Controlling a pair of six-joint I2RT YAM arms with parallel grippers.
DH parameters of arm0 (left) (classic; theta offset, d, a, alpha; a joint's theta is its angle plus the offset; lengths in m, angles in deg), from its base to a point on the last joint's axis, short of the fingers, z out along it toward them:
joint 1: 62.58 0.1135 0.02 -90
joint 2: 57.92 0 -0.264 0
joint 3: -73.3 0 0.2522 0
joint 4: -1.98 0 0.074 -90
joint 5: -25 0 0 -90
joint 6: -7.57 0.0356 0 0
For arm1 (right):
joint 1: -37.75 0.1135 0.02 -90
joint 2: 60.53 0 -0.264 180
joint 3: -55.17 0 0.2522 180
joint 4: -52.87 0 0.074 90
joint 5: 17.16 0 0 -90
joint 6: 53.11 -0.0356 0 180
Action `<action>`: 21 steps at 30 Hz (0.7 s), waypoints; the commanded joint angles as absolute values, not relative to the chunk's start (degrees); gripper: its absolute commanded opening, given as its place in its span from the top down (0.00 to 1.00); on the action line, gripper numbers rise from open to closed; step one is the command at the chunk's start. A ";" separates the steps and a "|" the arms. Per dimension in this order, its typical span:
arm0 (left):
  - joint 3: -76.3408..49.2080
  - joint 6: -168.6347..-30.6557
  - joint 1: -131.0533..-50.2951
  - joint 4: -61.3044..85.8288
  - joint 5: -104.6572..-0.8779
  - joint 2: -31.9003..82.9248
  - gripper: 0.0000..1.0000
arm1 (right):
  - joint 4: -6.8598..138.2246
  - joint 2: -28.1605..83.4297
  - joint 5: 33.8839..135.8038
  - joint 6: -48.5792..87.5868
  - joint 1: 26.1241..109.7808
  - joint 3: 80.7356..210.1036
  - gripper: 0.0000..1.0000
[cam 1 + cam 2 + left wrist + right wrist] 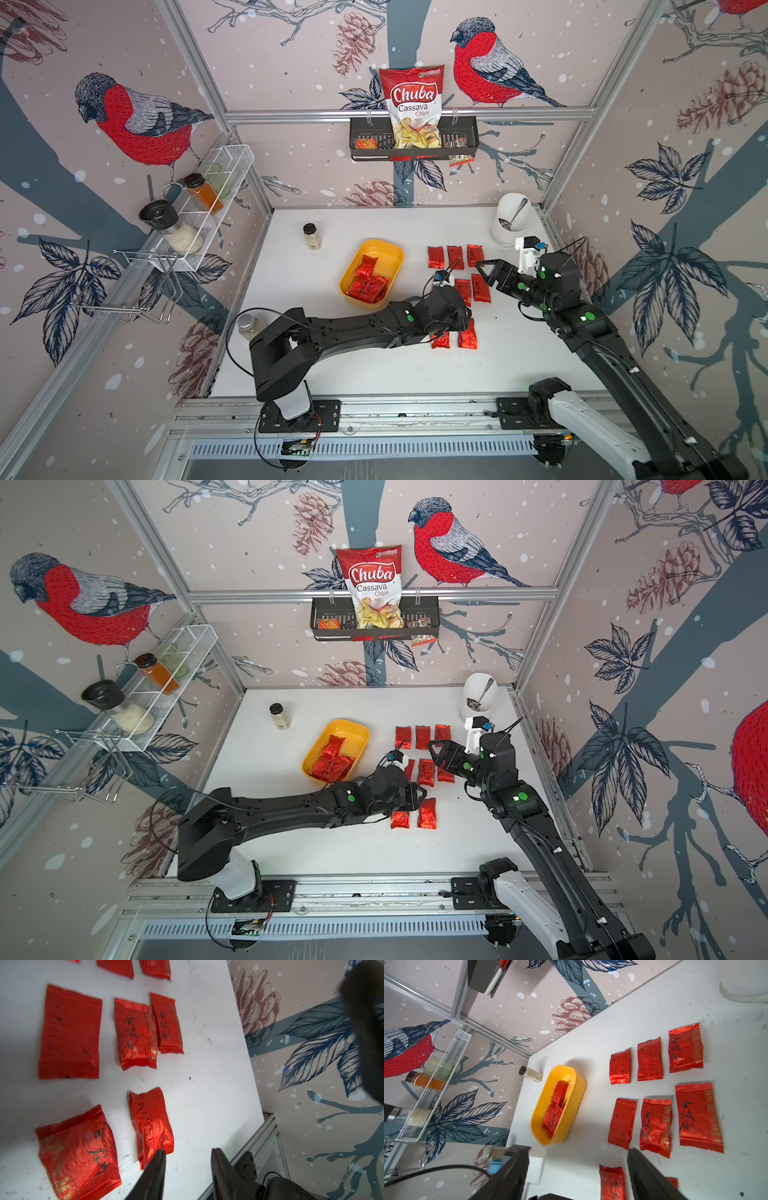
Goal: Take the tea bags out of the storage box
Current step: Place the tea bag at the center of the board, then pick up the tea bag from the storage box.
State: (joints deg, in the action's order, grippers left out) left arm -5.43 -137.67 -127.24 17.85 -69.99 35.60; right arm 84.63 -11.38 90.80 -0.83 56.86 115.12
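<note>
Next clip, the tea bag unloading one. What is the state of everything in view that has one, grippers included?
storage box: lidless, not yet empty.
tea bags in the box: several, piled and overlapping.
tea bags on the table: eight, lying flat in three rows.
left gripper: open, nothing between its fingers.
right gripper: open, empty, above the table.
spice jar: upright, capped.
white cup: upright, spoon inside.

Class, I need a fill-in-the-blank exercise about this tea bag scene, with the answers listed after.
The storage box is ____ in colour.
Some tea bags lie inside it; ____ others lie on the table.
The spoon stands in a ____ holder.
The left tool and the right tool are both ____.
Missing words: yellow; eight; white; open.
</note>
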 commanded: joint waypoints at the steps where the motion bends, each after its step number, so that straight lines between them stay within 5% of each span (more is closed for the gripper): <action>1: -6.21 -131.51 -123.81 24.09 -74.29 32.03 0.58 | 79.22 -9.12 92.40 -2.25 57.07 115.77 0.22; 14: -5.14 -109.67 -95.36 32.54 -63.45 29.23 0.46 | 74.46 16.33 93.14 1.26 68.89 129.11 0.28; 21: 4.23 -112.97 -78.93 24.19 -52.55 27.07 0.48 | 81.89 32.72 95.42 9.72 73.49 142.54 0.32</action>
